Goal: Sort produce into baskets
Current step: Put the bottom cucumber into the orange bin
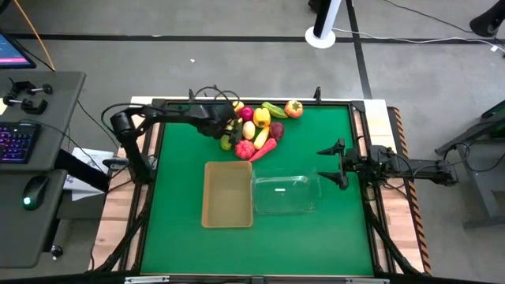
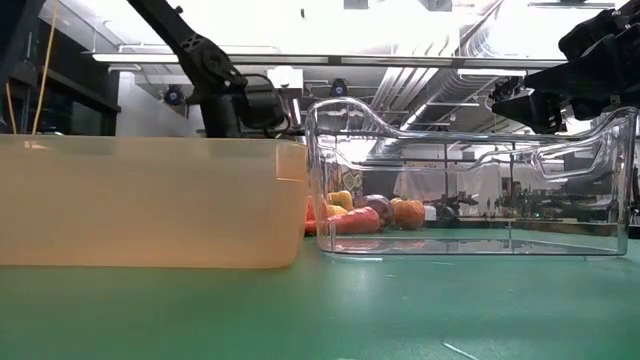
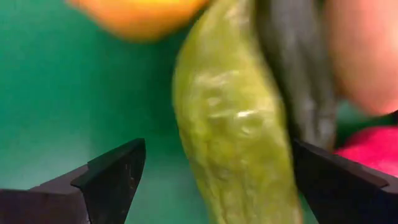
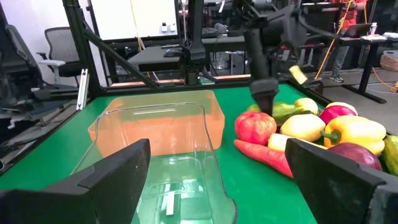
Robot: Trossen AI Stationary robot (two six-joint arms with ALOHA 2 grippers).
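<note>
2 dark jointed arms, black cables, black wedge-shaped claw fingers [image 3: 115, 177]

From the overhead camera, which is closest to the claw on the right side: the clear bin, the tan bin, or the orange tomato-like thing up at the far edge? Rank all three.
Measured from the right gripper, open at the table's right edge:
1. Clear bin: just beside it, toward the table's middle.
2. Orange-red tomato: at the far edge, on the pile's right end.
3. Tan bin: beyond the clear bin, on the left arm's side.
</note>
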